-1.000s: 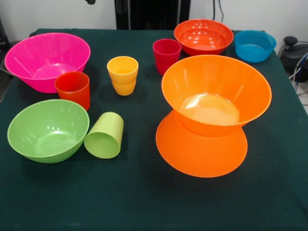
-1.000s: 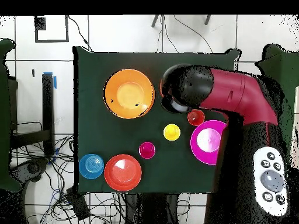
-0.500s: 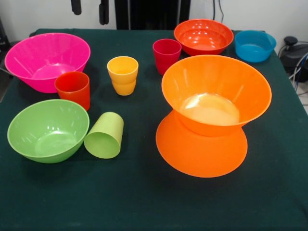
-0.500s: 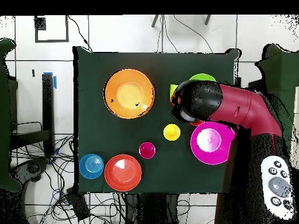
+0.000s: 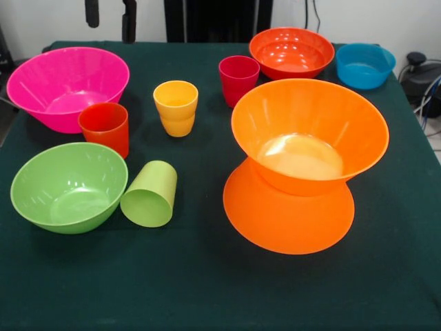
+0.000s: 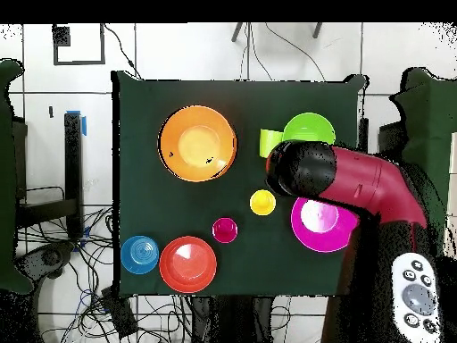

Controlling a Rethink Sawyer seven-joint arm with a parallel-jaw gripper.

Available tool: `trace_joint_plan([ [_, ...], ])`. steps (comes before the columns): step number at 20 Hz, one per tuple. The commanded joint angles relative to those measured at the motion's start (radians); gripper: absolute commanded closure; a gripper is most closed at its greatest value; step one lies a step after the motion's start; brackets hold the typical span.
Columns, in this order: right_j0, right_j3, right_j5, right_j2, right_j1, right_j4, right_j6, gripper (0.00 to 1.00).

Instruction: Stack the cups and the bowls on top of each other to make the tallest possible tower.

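Note:
The tower is two large orange bowls, one upside down (image 5: 289, 217) with the other upright (image 5: 310, 131) on it; from above only the upper orange bowl (image 6: 198, 143) shows. My gripper (image 5: 110, 15) hangs open and empty at the top edge, above and behind the pink bowl (image 5: 65, 86). A red-orange cup (image 5: 105, 127) stands upright in front of that bowl. The yellow-orange cup (image 5: 176, 107) and magenta cup (image 5: 238, 77) stand mid-table. A lime cup (image 5: 150, 194) lies on its side beside the lime bowl (image 5: 69, 186). In the overhead view my arm (image 6: 339, 179) hides the red-orange cup and the gripper.
A round red-orange bowl (image 5: 291, 52) and a small blue bowl (image 5: 365, 65) sit at the far right corner. A dark green cloth (image 5: 207, 289) covers the table. Cables and a black device (image 5: 417, 62) lie off the right edge.
The gripper's fingers have come down into the front view and shifted left toward the pink bowl. From above, the arm's head has swung off the lime bowl and cup.

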Motion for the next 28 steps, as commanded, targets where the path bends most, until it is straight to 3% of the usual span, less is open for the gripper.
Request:
trace_joint_plan([
  [1,0.113,0.131,-0.158,-0.107,0.103,0.053,0.433,0.0],
  [9,0.181,0.16,-0.241,-0.186,0.137,0.123,0.539,0.0],
  [28,0.191,0.195,-0.311,-0.202,0.157,0.189,0.59,0.0],
])
